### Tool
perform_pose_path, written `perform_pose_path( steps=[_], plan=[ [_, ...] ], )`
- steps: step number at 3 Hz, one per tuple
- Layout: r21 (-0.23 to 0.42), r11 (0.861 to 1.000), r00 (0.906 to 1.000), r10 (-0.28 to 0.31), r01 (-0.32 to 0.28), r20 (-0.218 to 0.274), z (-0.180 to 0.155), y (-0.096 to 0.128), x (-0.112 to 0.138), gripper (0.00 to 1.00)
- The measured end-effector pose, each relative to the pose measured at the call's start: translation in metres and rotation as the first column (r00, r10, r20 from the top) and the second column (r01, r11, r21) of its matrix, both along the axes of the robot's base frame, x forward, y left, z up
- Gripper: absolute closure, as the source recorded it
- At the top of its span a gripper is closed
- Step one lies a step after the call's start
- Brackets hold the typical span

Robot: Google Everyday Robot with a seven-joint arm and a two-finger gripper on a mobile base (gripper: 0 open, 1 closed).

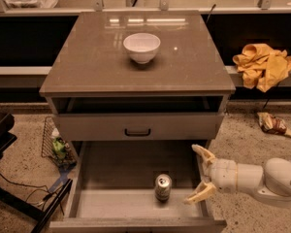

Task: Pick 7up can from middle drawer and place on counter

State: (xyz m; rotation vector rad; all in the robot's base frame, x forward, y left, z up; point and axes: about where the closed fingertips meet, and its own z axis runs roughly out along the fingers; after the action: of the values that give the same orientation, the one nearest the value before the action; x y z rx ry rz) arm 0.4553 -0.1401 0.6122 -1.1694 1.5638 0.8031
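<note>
The 7up can [163,187] stands upright on the pale floor of the open middle drawer [106,203], near its front and right of centre. My gripper [199,174] comes in from the right on a white arm, over the drawer's right wall. It is open and empty, its fingers spread one above the other, a short way right of the can and not touching it. The counter [87,62] is the glossy grey-brown top of the cabinet above the drawer.
A white bowl [141,47] sits on the counter at mid-back. A closed drawer front with a black handle [137,131] is above the open drawer. A yellow cloth [263,64] lies on a ledge at right. A wire basket [56,147] and cables are at left on the floor.
</note>
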Motion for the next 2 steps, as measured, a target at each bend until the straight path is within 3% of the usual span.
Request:
perform_pose_path(
  steps=[1, 2],
  plan=[
    [0.056, 0.996, 0.9978, 0.067, -0.067, 0.001, -0.056, 0.028, 0.013, 0.00],
    [0.063, 0.992, 0.9939, 0.110, -0.110, 0.007, -0.090, 0.047, 0.018, 0.00]
  ],
)
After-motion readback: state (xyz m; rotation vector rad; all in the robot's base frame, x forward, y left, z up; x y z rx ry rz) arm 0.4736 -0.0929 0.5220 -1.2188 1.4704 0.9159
